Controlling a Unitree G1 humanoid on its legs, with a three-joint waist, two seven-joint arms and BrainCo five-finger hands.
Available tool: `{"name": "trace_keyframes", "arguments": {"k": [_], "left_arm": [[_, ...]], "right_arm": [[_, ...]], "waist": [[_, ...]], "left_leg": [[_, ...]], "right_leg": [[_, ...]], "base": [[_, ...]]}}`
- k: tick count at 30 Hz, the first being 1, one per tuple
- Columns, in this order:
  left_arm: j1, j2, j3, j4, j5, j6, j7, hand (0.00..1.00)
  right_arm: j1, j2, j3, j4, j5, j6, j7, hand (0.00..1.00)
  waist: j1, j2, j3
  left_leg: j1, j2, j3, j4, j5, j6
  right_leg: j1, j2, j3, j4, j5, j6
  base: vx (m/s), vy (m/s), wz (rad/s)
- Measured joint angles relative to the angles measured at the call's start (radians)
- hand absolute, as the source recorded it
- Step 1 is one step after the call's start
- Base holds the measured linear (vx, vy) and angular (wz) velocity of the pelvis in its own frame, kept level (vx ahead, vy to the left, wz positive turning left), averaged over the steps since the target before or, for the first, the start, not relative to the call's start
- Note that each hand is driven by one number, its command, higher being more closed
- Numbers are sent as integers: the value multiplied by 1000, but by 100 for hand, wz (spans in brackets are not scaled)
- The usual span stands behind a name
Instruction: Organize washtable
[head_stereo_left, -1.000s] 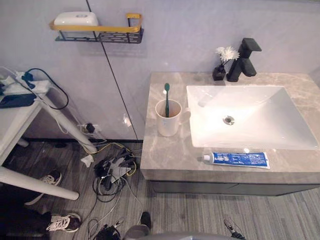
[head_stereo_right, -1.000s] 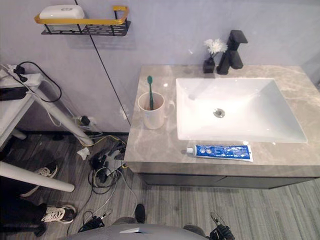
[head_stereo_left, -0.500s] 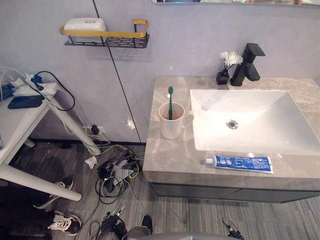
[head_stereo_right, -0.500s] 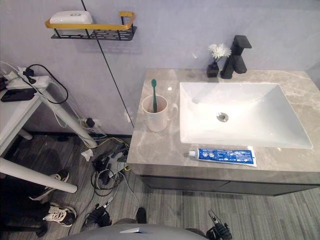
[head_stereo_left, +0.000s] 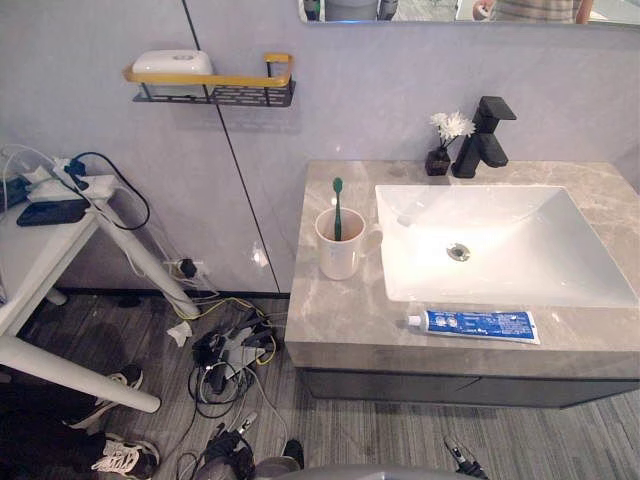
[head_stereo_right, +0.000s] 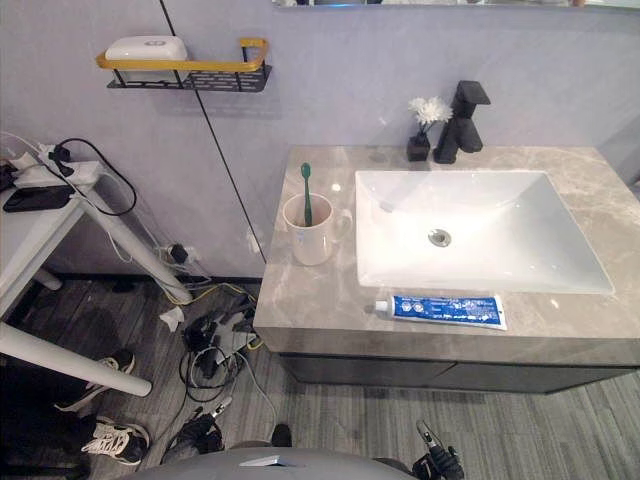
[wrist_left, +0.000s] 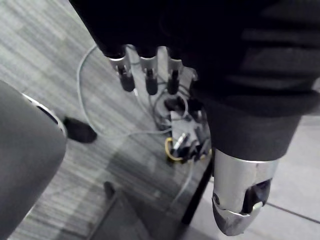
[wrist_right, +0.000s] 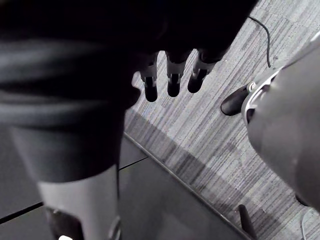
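- Left hand (wrist_left: 172, 70) hangs over the floor (wrist_left: 60, 80); fingers (wrist_left: 126, 75) loosely straight, holding nothing.
- Right hand (wrist_right: 172, 75) likewise: fingers (wrist_right: 150, 82) slack and empty.
- Toothpaste tube (head_stereo_left: 473, 324) lies flat on the desk (head_stereo_left: 340, 320) at its front edge. Long axis runs along that edge, white cap pointing left. Blue label, print unreadable.
- Cup (head_stereo_left: 339, 245) left of sink (head_stereo_left: 590, 285); green toothbrush (head_stereo_left: 336, 205) upright in it, head up.
- Black faucet (head_stereo_left: 483, 140) and flower vase (head_stereo_left: 441, 150) at the back.
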Motion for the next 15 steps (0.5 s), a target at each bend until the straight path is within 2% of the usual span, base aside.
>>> {"name": "trace_keyframes", "arguments": {"k": [4, 6, 9, 10, 12, 15], "left_arm": [[51, -7, -4, -203, -1, -1, 39, 0], [81, -11, 10, -357, 1, -3, 61, 0], [128, -14, 25, -550, 37, -11, 106, 0], [137, -25, 37, -604, 49, -11, 114, 0], [148, -52, 51, -765, 72, -15, 139, 0], [155, -61, 49, -969, 135, -22, 160, 0]], "right_arm": [[16, -14, 18, -2, -1, 0, -1, 0], [25, -13, 20, -5, -1, 0, -1, 0], [31, -10, 31, -28, -1, -1, -2, 0], [42, -6, 32, -45, 0, -2, -1, 0], [55, -7, 60, -54, 0, -3, -1, 0], [58, 2, 75, -55, 0, -2, 1, 0]], "waist": [[0, 1, 4], [2, 0, 6], [20, 4, 11], [28, 2, 10], [27, -2, 12], [29, -10, 27]], "left_leg": [[-14, -7, -41, 0, 12, 10], [-33, -11, -68, 0, 20, 12], [-42, -11, -80, 0, 24, 13], [-53, -9, -71, 0, 13, 12], [-66, 12, 31, 7, 10, 20], [-87, 10, 27, 59, 14, 27]], "right_leg": [[-1, -4, -34, 20, -11, -1], [-6, -7, -67, 35, -26, -7], [-3, -7, -96, 38, -29, -9], [-3, -9, -97, 45, -24, 0], [-2, -22, -128, 55, -27, 0], [5, -35, -151, 84, -27, 1]], "base": [[-51, 9, 29], [-50, -6, 49], [-21, -8, 20], [-2, -2, 17], [22, -1, 40], [20, 40, 34]]}}
